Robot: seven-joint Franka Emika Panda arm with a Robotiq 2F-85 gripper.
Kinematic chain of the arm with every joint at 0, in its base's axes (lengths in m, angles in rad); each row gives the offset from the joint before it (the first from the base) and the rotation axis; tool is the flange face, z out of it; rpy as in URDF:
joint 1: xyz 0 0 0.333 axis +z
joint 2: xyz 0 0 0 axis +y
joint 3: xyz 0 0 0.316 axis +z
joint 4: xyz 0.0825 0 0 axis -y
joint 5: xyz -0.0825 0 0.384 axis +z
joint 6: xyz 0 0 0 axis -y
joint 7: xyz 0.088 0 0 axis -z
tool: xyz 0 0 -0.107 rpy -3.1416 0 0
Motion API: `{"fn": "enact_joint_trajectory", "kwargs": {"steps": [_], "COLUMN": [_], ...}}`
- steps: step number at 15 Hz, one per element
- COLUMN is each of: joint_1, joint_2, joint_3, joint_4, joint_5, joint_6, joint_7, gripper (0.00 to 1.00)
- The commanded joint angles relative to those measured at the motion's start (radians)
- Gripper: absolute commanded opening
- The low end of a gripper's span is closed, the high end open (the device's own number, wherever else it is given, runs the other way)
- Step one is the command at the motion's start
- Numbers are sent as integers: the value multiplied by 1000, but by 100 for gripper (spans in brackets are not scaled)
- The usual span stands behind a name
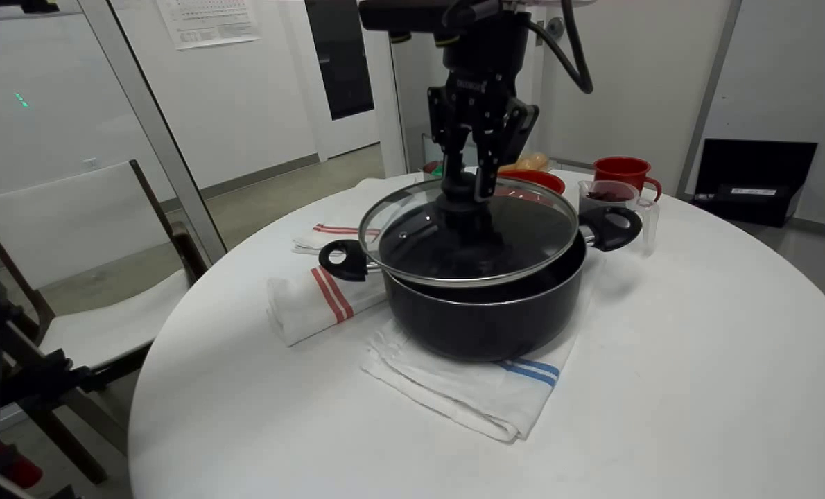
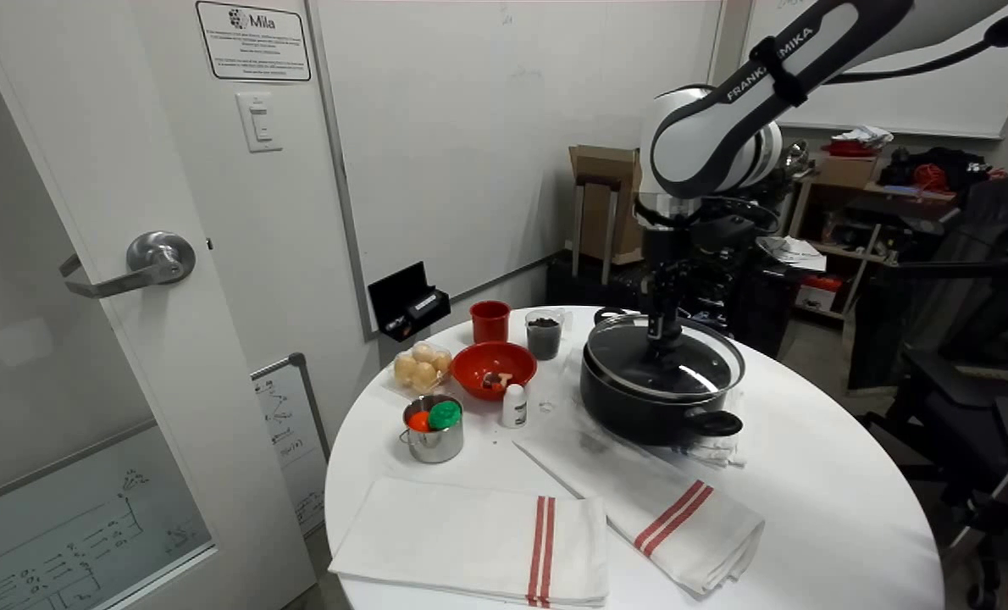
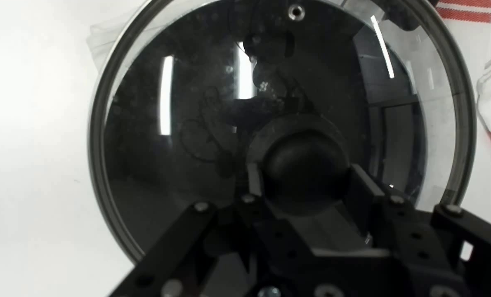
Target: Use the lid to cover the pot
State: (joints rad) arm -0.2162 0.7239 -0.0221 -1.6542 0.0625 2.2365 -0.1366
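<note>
Covering most of the pot (image 1: 485,326) from above, the lid (image 1: 464,253) was held by its black knob (image 3: 305,169), which was pinched by the gripper (image 1: 469,184) between two finger pads (image 3: 367,180), as was shown in the wrist view. The lid was positioned off-centre: in an exterior view, a dark crescent of the pot's interior (image 1: 541,281) was left exposed along the near right side. Whether the pot's rim (image 1: 485,302) was touched by the lid could not be told. The pot was set on a blue-striped cloth (image 1: 478,393), its black handles (image 1: 615,229) turned to opposite sides. Just beside it, a folded red-striped cloth (image 2: 695,538) was laid on the white table (image 1: 697,388), and a broader red-striped cloth (image 2: 462,525) was spread near that. Apart from the pot, a red bowl (image 2: 477,361), a red mug (image 2: 490,326), a clear jug (image 2: 543,341), a white bottle (image 2: 514,408), a metal vessel (image 2: 436,445) and some pale round items (image 2: 422,367) were grouped in an exterior view.
</note>
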Motion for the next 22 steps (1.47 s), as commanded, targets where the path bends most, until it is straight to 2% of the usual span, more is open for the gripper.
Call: {"fn": "enact_joint_trajectory", "kwargs": {"steps": [1, 10, 20, 21, 22], "joint_1": [3, -1, -1, -2, -2], "joint_2": [24, 84, 102, 99, 96], "joint_3": [-8, -9, -8, -7, -7], "joint_4": [52, 120, 138, 135, 131], "joint_5": [21, 22, 22, 24, 24], "joint_6": [-20, -29, -29, -29, -25], "joint_7": [18, 31, 32, 32, 33], "gripper": [25, 25, 25, 73, 76]}}
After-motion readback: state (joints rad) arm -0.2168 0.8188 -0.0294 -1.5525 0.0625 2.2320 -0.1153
